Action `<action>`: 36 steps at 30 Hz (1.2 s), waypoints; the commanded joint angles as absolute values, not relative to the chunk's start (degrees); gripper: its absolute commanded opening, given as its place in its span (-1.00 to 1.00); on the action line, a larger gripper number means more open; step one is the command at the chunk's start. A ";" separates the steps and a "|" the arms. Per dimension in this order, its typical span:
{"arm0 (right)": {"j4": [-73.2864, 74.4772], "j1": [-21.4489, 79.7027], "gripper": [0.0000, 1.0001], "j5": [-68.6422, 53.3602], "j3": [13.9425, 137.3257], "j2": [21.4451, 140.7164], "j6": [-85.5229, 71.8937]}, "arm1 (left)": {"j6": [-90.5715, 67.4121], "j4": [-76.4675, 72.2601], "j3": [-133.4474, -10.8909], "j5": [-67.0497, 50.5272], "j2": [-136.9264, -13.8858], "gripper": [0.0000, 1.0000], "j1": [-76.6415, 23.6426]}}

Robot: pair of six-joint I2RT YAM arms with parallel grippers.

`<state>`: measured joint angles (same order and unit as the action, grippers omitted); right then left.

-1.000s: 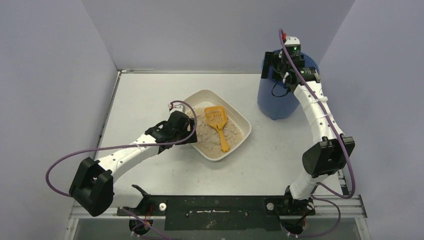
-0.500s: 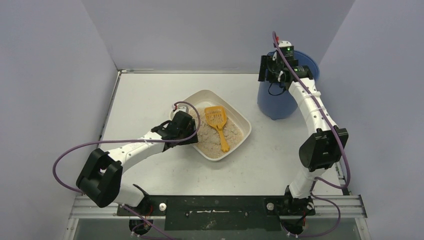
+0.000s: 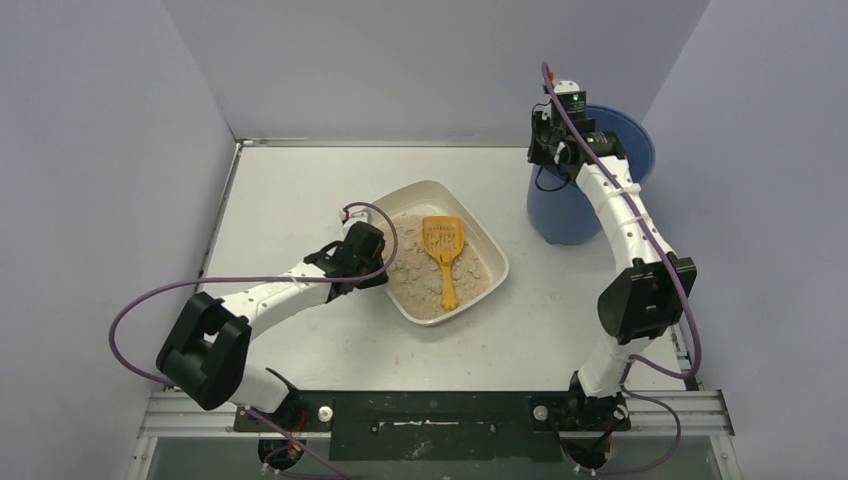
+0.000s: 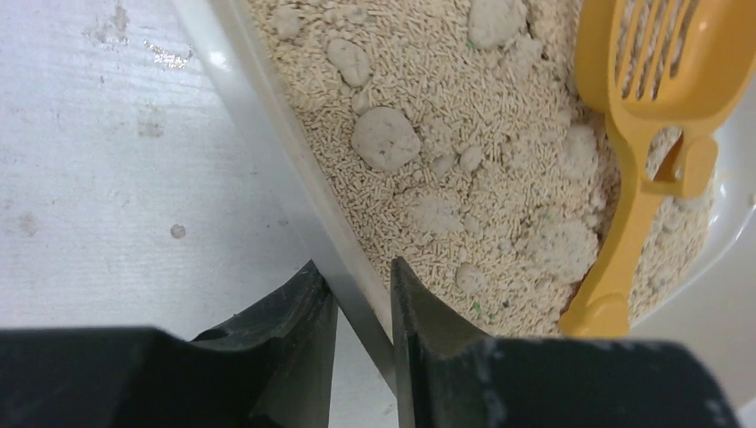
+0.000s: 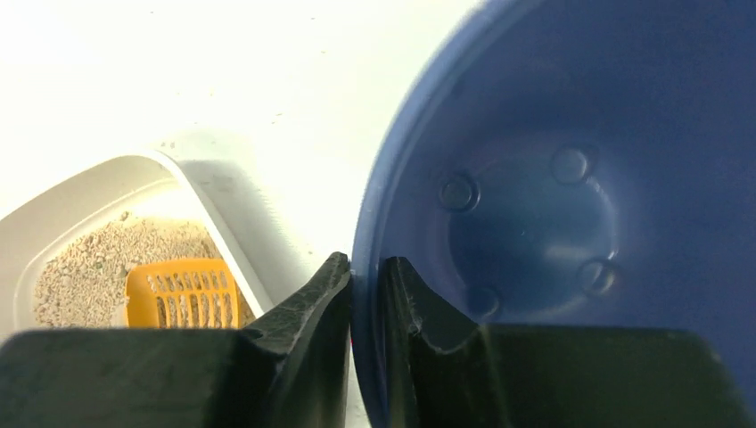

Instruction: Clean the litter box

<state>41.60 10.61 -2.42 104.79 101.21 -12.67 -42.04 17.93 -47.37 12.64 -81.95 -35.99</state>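
As left fingers (image 4: pixel 303 357) grip the litter box (image 4: pixel 299 178), right fingers (image 5: pixel 312 348) grip bucket (image 5: pixel 535 107)

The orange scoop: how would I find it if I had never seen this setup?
On the white table, near its middle, sits a shallow off-white litter box of sandy litter. The orange scoop lies on that litter, the only bright orange thing there, with a slotted head and slim handle.

One shallow off-white plastic litter box (image 3: pixel 408 196) of beige litter at the desk's centre, one small orange slotted plastic scoop (image 3: pixel 445 250) in it, one tall round blue plastic bucket (image 3: pixel 560 215) at two o'clock, two white-and-black robot arms (image 3: pixel 270 300) at six o'clock, one pale desk (image 3: pixel 290 190).
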 commanded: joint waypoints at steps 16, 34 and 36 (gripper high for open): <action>46.56 21.14 -1.00 9.00 100.83 86.23 -13.44 | -39.05 21.38 -49.27 13.19 -76.19 -1.00 -34.62; 54.99 30.09 -1.00 17.76 89.39 78.33 -13.30 | -40.13 25.18 -42.41 13.29 -61.97 -1.00 -25.40; 54.69 30.18 -1.00 17.59 88.89 78.45 -13.34 | -40.27 24.99 -41.82 12.62 -61.81 -1.00 -25.40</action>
<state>53.36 30.22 12.80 89.84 79.90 -12.91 -39.07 29.43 -40.97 12.78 -64.40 -25.76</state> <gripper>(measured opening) 0.127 0.096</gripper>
